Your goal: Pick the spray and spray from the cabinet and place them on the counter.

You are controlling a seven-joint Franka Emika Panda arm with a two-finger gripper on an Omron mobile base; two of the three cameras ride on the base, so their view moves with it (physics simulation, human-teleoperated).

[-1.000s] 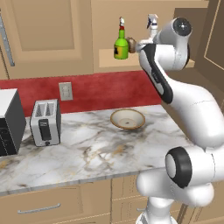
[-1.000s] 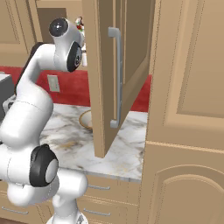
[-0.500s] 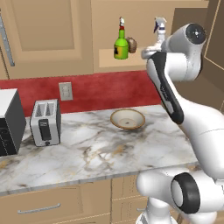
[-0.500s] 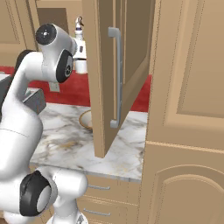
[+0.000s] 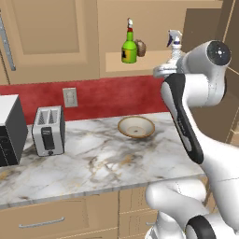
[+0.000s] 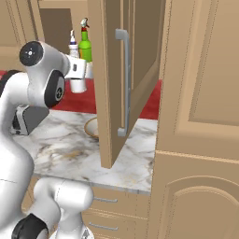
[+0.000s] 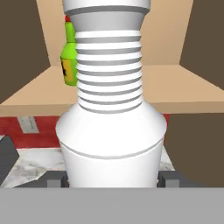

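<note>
Risk check: white spray bottle (image 7: 111, 118) hangs between the jaws in front of the shelf, and it's not clear how firmly they're clamped on it.

Gripper (image 7: 111, 181) stands fairly wide around the bottle's base, fingertips (image 7: 54, 180) just flanking it; can't honestly tell how firmly they grip. If the squeeze is loose, the bottle could tip or slide off the cabinet (image 5: 140, 63) shelf and drop onto the counter (image 5: 102, 158) or into the bowl (image 5: 136, 126) below. Green spray (image 5: 129, 48) stands upright on the shelf, next to a brown lump (image 5: 140, 47), so a wide swing might clip it. Open door (image 6: 121, 79) is close too.
</note>
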